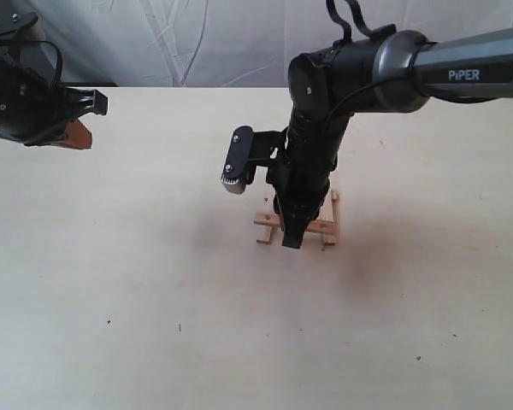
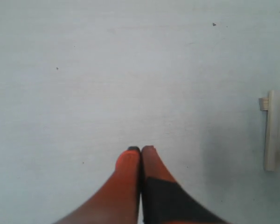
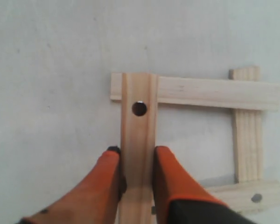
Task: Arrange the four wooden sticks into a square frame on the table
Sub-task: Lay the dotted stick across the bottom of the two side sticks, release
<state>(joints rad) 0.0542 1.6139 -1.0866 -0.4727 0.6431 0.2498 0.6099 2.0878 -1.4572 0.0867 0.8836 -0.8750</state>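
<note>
My right fingers (image 3: 170, 175) pinch the wooden stick (image 3: 139, 128) that forms one side of the square frame (image 3: 214, 92) on the table (image 3: 51, 70), while my left fingers (image 2: 126, 175), pressed together and empty, hover well apart from that frame.

You are reading just one word here: "PIPER" (image 1: 463, 74), in white capital letters. It is sitting on the grey forearm tube of the right arm (image 1: 487, 53), which is reaching in from the right edge of the exterior view. The letters are running along the tube's length, upright to this camera, just past the black joint housing (image 1: 342, 81). The first letters are showing slightly softer than the rest.
</note>
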